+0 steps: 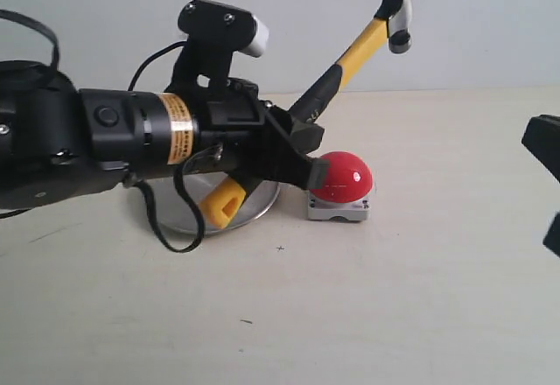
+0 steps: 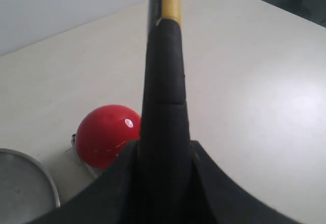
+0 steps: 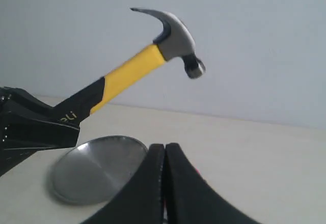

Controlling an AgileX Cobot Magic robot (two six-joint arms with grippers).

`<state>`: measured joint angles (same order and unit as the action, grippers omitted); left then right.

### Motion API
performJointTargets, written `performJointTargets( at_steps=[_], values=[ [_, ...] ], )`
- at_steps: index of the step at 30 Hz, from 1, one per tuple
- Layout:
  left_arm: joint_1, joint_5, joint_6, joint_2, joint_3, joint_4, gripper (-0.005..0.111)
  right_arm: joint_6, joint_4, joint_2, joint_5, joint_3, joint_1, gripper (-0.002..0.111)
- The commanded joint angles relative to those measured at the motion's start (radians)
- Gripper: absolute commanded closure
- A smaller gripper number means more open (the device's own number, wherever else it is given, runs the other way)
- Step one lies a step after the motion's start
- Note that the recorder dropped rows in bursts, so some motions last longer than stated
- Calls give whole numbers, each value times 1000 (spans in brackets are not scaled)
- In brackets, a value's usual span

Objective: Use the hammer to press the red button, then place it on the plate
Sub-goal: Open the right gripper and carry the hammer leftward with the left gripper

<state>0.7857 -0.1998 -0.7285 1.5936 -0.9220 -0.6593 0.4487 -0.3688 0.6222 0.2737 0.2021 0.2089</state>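
My left gripper [image 1: 302, 144] is shut on the hammer [image 1: 354, 52], clamped round the black grip of its handle. The hammer slants up to the right, its silver-grey head [image 1: 391, 10] high in the air and its yellow looped tip [image 1: 224, 201] low over the plate [image 1: 179, 210]. The red button [image 1: 343, 178] sits on its grey base just right of the gripper, below the handle. In the left wrist view the handle [image 2: 165, 96] runs straight up from the jaws, with the button [image 2: 107, 132] beside it. My right gripper [image 3: 165, 155] is shut and empty, facing the plate [image 3: 97, 168].
The left arm [image 1: 79, 140] and its looping black cable [image 1: 175, 219] cover much of the plate. Pale tabletop [image 1: 350, 315] stretches in front. A dark part of the right arm [image 1: 547, 157] shows at the right edge.
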Motion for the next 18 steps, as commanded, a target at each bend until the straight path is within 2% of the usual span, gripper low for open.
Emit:
performJointTargets(
  at_steps=[1, 4, 11, 14, 18],
  values=[
    [1, -58, 15, -89, 71, 11, 107, -56, -11, -99, 67, -58, 1, 108],
    [1, -58, 18, -120, 111, 21, 107, -21, -5, -174, 13, -66, 1, 108],
    [1, -55, 20, -115, 160, 50, 107, -11, -19, -532, -72, -131, 1, 108],
    [1, -42, 20, -115, 160, 50, 107, -3, -19, -600, -104, -150, 1, 108],
    [1, 48, 15, -115, 160, 50, 107, 27, -2, -622, -237, -165, 1, 108]
  ],
)
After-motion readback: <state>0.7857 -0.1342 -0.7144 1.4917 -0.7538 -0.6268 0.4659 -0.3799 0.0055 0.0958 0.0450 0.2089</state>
